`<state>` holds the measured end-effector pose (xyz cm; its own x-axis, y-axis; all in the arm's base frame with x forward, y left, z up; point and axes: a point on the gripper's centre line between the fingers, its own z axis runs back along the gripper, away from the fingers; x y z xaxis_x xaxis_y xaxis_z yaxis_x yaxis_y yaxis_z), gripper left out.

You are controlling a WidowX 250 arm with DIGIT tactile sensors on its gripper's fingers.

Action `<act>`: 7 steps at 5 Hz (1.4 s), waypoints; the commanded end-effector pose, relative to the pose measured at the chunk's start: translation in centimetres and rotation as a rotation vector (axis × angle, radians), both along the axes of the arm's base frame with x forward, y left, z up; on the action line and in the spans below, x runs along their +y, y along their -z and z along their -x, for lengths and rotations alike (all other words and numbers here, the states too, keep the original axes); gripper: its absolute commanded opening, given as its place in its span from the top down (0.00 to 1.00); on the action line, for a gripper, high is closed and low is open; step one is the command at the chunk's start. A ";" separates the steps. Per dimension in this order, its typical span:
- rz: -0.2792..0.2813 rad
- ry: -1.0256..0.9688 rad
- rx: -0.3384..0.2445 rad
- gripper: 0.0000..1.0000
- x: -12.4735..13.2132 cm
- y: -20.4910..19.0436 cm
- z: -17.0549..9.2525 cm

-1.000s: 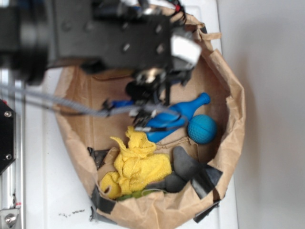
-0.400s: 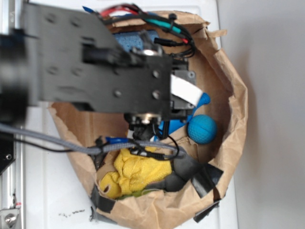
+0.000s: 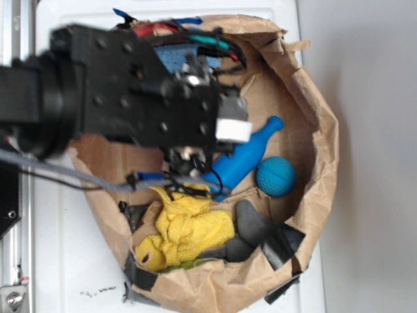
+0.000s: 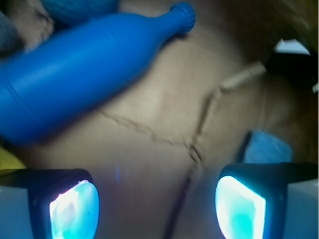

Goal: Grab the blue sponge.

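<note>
Exterior view gives me a crumpled brown paper bag [image 3: 319, 130], opened wide like a basin on a white surface [image 3: 65, 261], with everything of interest inside it. The arm [image 3: 117, 98] reaches in from the left and covers much of the bag's upper half. Past its top edge I can see a patch of the blue sponge [image 3: 172, 57], light blue and speckled, lying against the bag's far wall; the rest of it is hidden by the arm and its cables. Lower down, a glossy blue bottle [image 3: 244, 156] lies tilted on the bag floor, neck pointing up and right, and a round textured blue ball [image 3: 275, 176] sits just beside its body, to the right. A yellow cloth [image 3: 186, 225] is bunched at the bottom of the bag, with dark grey pieces [image 3: 257, 228] next to it that I cannot identify.

On the wrist view, the gripper [image 4: 157, 199] hangs over bare creased paper with its two fingers spread wide apart and nothing between them. The bottle [image 4: 84, 69] lies ahead and to the left of them. A small corner of the sponge [image 4: 266, 147] shows just above the right finger [image 4: 239, 201]; I cannot tell whether they touch.
</note>
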<state>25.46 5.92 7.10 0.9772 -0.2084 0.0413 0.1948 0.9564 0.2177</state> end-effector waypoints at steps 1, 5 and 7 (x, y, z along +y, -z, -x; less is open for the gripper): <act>0.035 -0.049 -0.087 0.00 2.5 -3.7 -0.6; 0.064 -0.182 -0.125 0.00 3.7 -2.2 -2.2; 0.051 -0.186 -0.121 0.00 3.9 -1.3 -2.5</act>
